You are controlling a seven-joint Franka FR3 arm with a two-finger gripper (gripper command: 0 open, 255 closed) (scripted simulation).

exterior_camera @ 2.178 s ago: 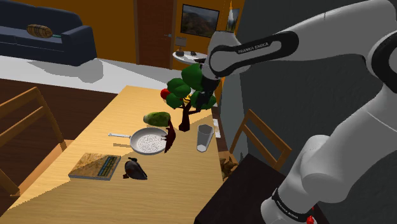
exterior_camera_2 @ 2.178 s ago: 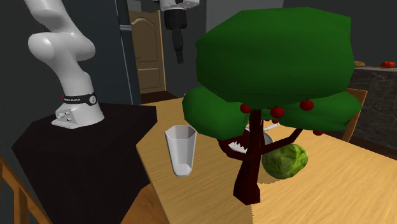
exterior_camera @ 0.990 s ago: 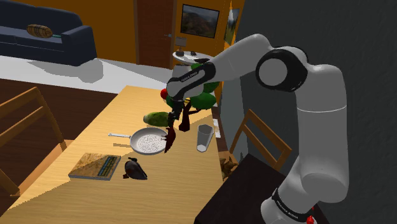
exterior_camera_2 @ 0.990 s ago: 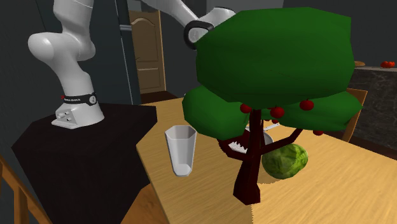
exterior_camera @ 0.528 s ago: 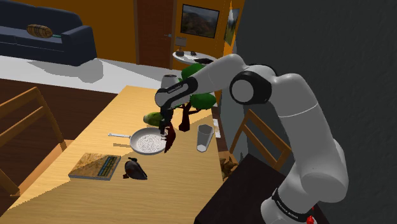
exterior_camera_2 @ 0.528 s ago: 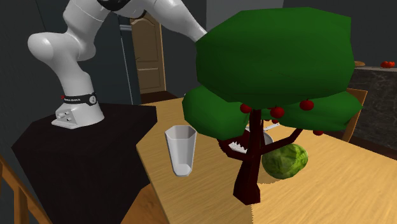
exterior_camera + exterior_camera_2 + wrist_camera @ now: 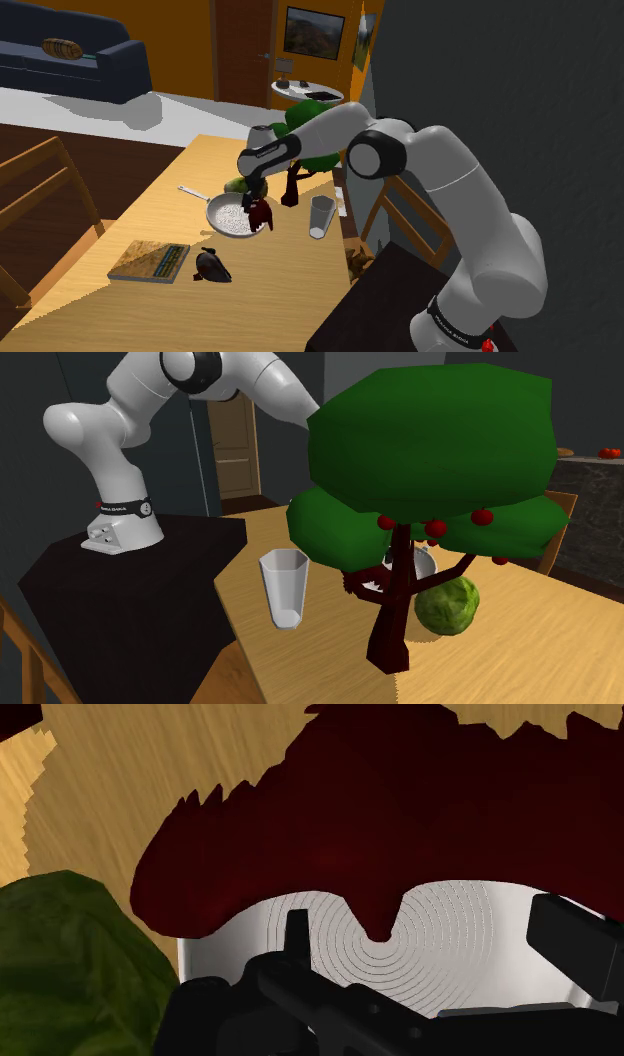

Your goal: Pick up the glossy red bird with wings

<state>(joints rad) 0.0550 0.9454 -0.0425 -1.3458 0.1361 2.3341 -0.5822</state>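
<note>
The dark glossy red bird (image 7: 263,216) lies on the wooden table (image 7: 150,215) against the near rim of a white pan (image 7: 229,216). My black gripper (image 7: 255,196) hangs just above it, right at the pan's edge. In the wrist view the bird's jagged wing (image 7: 400,804) spreads ahead of the gripper (image 7: 435,939), whose fingers stand apart and open over the pan (image 7: 450,954). A small point of the bird dips between them without being clasped. In the second exterior view the bird (image 7: 358,583) peeks out behind the toy tree's trunk.
A toy apple tree (image 7: 303,150) stands just behind the gripper, a green cabbage (image 7: 236,185) beside the pan, a clear glass (image 7: 321,216) toward the stand. A book (image 7: 150,260) and a dark bird figure (image 7: 211,265) lie nearer. Chairs flank the table.
The arm swung down from above the tree to the bird. The pan has turned, its handle swinging away, and the bird has tipped from upright to lower against the rim.
</note>
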